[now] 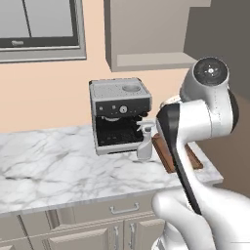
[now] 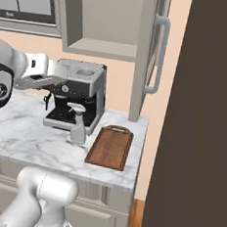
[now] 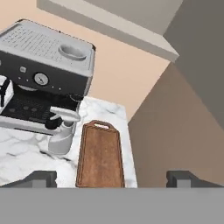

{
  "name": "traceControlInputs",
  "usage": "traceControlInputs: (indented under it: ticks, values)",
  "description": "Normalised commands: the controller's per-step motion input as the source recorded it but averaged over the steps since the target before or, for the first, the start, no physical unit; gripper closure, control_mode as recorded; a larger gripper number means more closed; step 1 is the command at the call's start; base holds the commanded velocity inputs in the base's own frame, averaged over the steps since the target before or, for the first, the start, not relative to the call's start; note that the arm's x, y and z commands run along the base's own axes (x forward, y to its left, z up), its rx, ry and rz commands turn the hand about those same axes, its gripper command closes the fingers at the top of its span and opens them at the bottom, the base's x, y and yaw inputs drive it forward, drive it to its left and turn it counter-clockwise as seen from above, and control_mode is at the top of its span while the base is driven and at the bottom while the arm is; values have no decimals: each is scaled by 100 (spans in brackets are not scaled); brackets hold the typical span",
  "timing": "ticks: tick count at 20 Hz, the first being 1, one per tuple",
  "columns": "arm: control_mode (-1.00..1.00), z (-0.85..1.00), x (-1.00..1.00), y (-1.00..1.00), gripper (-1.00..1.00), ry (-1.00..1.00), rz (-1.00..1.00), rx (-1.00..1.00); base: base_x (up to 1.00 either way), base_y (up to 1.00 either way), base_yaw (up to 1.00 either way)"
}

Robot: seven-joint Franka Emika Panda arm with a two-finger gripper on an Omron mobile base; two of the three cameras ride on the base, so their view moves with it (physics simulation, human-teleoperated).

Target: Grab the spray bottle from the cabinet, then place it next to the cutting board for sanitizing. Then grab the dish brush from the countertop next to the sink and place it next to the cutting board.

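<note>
The spray bottle (image 1: 145, 144) (image 2: 78, 127) (image 3: 61, 136) stands upright on the white marble countertop (image 1: 58, 161), just left of the reddish-brown cutting board (image 1: 162, 155) (image 2: 110, 147) (image 3: 100, 155) and in front of the coffee machine. My gripper (image 3: 113, 178) hovers above and back from both, open, its fingertips (image 3: 42, 177) wide apart with nothing between them. The beige-grey cabinet (image 1: 146, 34) (image 2: 109, 21) hangs overhead, its shelf bare. The dish brush and the sink are out of view.
A silver-black coffee machine (image 1: 119, 114) (image 2: 80, 95) (image 3: 43, 74) stands against the wall. The cabinet door (image 2: 151, 55) hangs open above the board's far end. A tall dark panel (image 2: 203, 119) bounds the counter's right end. A dark-framed window (image 1: 39, 24) is at upper left.
</note>
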Motion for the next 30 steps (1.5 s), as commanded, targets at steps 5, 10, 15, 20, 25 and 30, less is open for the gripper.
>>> traceControlInputs:
  ticks: [5, 10, 15, 20, 25, 30]
  values:
    - [-100, -6, 0, -45, -100, -10, 6, 44, 0, 0, 0]
    - [-100, -10, -5, -2, -100, -9, 5, 11, 0, 0, 0]
    - [-100, -13, -19, 1, -100, -3, 0, -1, 0, 0, 0]
    - [-100, 0, -52, 1, -100, -16, 0, 0, 0, 0, 0]
    - [100, 0, 0, 0, -100, 0, 0, 0, -100, 58, 1]
    - [100, 0, 0, 0, -100, 0, 0, 0, -89, 100, 10]
